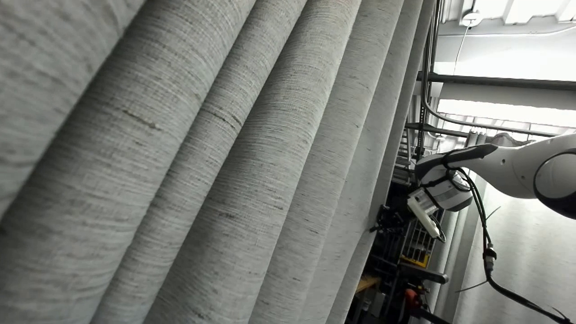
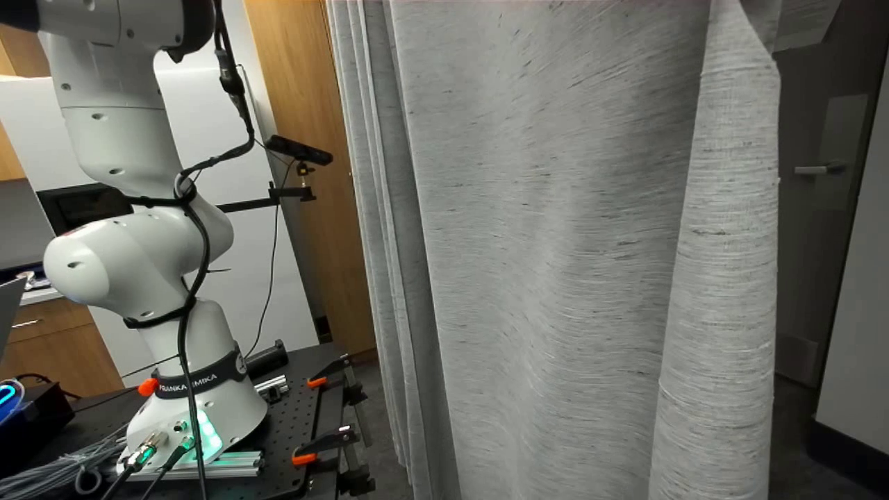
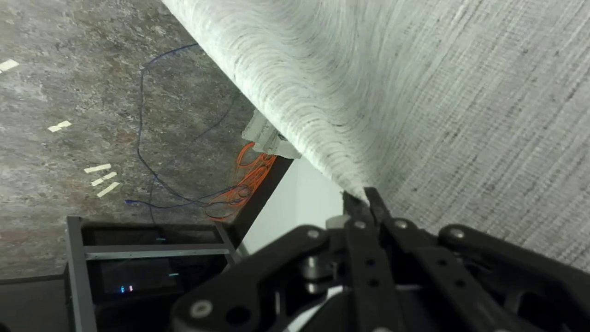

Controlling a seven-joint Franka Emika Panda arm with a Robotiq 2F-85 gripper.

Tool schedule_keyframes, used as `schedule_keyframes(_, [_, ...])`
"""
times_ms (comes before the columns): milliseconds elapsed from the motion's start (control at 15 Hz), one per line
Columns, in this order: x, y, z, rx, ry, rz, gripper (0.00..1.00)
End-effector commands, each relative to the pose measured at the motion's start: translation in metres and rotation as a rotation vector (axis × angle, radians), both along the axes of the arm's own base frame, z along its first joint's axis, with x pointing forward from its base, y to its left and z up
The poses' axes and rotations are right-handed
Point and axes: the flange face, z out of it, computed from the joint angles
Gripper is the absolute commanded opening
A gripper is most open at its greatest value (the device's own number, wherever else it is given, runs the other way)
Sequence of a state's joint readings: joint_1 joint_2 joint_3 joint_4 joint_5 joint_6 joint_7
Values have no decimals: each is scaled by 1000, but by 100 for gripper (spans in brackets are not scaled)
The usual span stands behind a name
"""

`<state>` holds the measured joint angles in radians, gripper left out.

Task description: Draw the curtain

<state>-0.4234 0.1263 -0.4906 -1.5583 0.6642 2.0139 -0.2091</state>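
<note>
Grey woven, deep-folded curtain [image 1: 211, 162]: black two-fingered gripper [image 3: 364, 199] pinches its edge, probably for sideways pull; white jointed arm [image 2: 149, 253] beside curtain, presumably for reach.

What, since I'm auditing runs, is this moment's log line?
gripper: closed on curtain, edge or fold unclear | curtain: hanging in folds | orange cord: on floor

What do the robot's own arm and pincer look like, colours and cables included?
The arm is smooth white with rounded segments and some dark grey to black parts. A black cable runs along it, tied by black straps. Low down, a black band carries pale lettering, seemingly FRANKA EMIKA. The pincer is black, with slim jointed bars and silvery screws.
</note>
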Motion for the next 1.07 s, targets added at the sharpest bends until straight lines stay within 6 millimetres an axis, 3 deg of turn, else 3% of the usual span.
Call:
schedule_keyframes(0, [-13, -29, -1, -3, 11, -51, 1])
schedule_keyframes(533, [-51, -66, 8, 2, -30, -154, 1])
schedule_keyframes(933, [-57, -74, 5, 38, -41, -183, 1])
schedule_keyframes(1000, [-57, -58, 19, 9, -60, -155, 2])
